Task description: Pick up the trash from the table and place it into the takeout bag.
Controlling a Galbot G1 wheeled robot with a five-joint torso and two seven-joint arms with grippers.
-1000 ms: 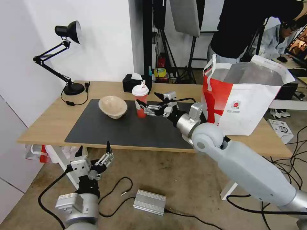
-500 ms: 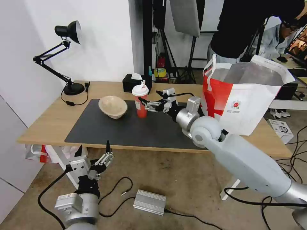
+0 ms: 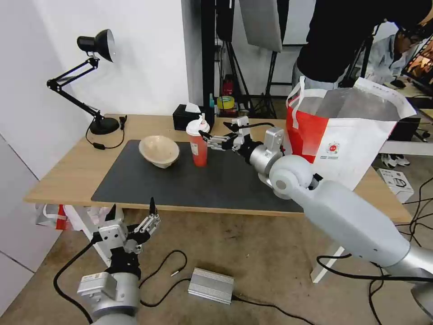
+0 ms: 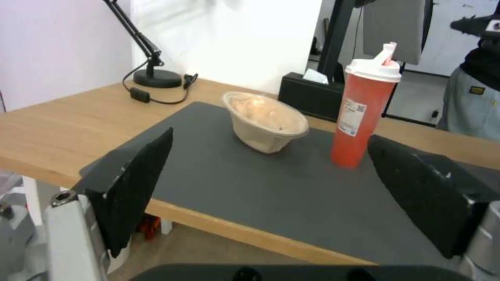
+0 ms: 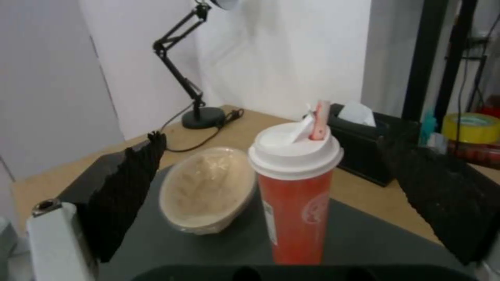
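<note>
A red drink cup (image 3: pixel 198 146) with a white lid stands upright on the dark mat (image 3: pixel 180 183) of the table (image 3: pixel 67 171). To its left a beige paper-pulp bowl (image 3: pixel 158 151) lies tilted. My right gripper (image 3: pixel 213 129) is open just right of the cup's lid, with one fingertip close to the rim. In the right wrist view the cup (image 5: pixel 296 195) stands ahead between the spread fingers (image 5: pixel 130 187), apart from them, beside the bowl (image 5: pixel 208 191). The takeout bag (image 3: pixel 343 135) stands open at the table's right end. My left gripper (image 3: pixel 132 207) is open in front of the table's front edge, higher than its top.
A black desk lamp (image 3: pixel 97 81) and its cord occupy the back left corner. A black tissue box (image 3: pixel 187 118) sits behind the cup. A person stands behind the bag. Cables and a silver box (image 3: pixel 211 285) lie on the floor, and a red-white plastic bag (image 3: pixel 52 216) hangs under the table.
My right gripper has moved farther back at the same height. The cup, the bowl and the left arm have not moved.
</note>
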